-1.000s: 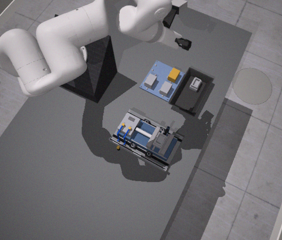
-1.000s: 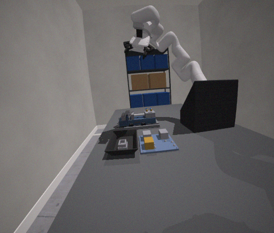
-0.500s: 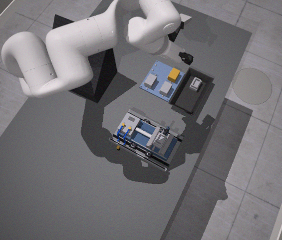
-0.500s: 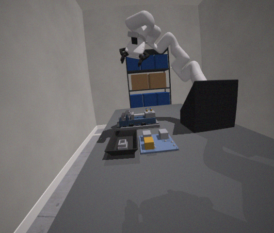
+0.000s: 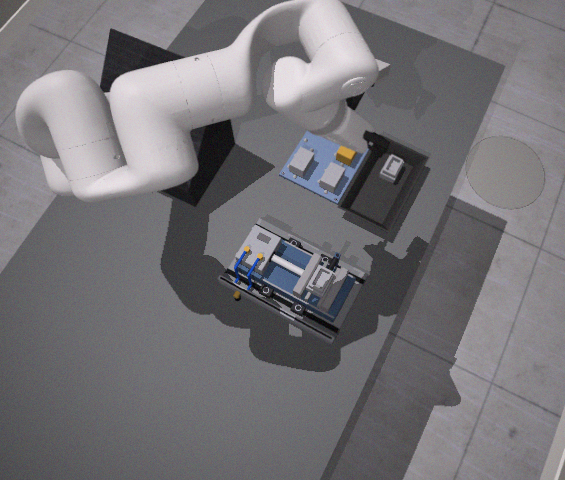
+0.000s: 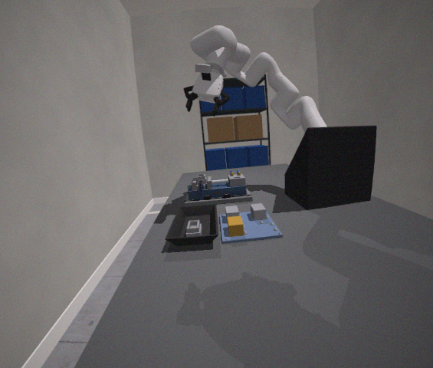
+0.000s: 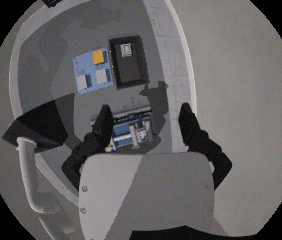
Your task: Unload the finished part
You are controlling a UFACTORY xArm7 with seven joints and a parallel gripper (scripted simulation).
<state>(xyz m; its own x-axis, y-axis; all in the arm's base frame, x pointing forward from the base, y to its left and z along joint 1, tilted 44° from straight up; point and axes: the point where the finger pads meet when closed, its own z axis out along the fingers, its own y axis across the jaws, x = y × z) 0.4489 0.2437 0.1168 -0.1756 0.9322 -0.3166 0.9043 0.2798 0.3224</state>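
The vise stands mid-table with the grey finished part clamped in its jaws, pocket up. A second finished part lies pocket up in the dark outfeed tray. The blue infeed plate carries two grey blanks and an orange blank. My gripper is open and empty, high in the air above the vise and tray. In the wrist view its fingers frame the vise far below. In the top view the arm hides most of the gripper.
A black box stands on the table under the arm's base. A shelf with blue and brown boxes stands behind the table. A round disc lies on the floor beyond the tray. A small yellow peg lies by the vise.
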